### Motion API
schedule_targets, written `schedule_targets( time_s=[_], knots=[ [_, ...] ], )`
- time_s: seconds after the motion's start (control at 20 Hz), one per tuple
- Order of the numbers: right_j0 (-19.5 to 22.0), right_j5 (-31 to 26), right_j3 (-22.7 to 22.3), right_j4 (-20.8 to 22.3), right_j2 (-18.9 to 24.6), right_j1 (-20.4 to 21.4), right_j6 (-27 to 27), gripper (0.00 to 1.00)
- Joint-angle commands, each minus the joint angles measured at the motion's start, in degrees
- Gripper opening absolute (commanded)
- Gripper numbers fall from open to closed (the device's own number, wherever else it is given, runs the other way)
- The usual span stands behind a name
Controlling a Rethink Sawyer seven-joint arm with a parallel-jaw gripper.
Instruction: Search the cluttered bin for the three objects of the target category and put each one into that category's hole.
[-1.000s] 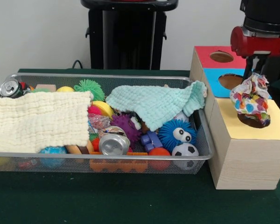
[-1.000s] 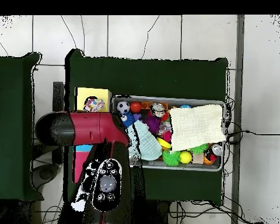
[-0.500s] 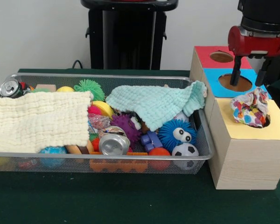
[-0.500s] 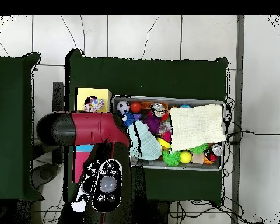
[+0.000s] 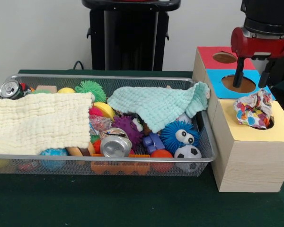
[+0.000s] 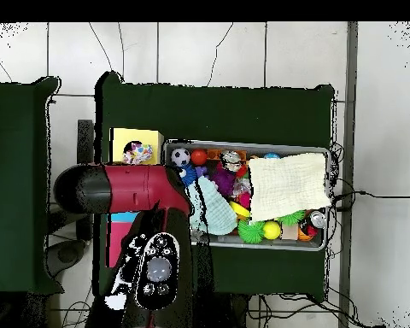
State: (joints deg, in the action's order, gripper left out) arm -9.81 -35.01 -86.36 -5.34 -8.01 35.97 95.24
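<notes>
Jaws: gripper [image 5: 252, 73] spread, empty, above the blue box
Wad: sitting in the yellow box's hole [image 5: 269, 124]
Basket [image 5: 104, 163]: cluttered, mid-table

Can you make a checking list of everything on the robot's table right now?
Surface: dark green table, with the wire basket and three boxes on it.
Job's things: one spotty wrapper wad sits on the hole of the yellow box, not fully in.
Clutter: yellow cloth, mint cloth, two cans, soccer ball, blue googly-eyed ball, spiky balls.
End effector: open, empty, above the blue box, beside the red box.
Cables: black cable behind the basket.
Surroundings: black pedestal, pale wall.
</notes>
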Motion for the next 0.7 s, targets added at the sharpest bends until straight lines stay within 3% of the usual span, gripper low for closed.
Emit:
schedule_targets(
  time_s=[0.05,0.2,0.4,0.7],
  knots=[
    [1.0,-1.5,-1.2,-1.7,1.7,-1.0,11.9,1.0],
    [0.9,-3.4,-2.4,-1.9,1.3,2.1,11.4,1.0],
    [1.2,-9.5,-0.4,-1.9,0.7,5.8,10.3,1.0],
    [2.1,-13.2,4.0,-2.0,0.7,5.1,10.9,1.0]
  ],
)
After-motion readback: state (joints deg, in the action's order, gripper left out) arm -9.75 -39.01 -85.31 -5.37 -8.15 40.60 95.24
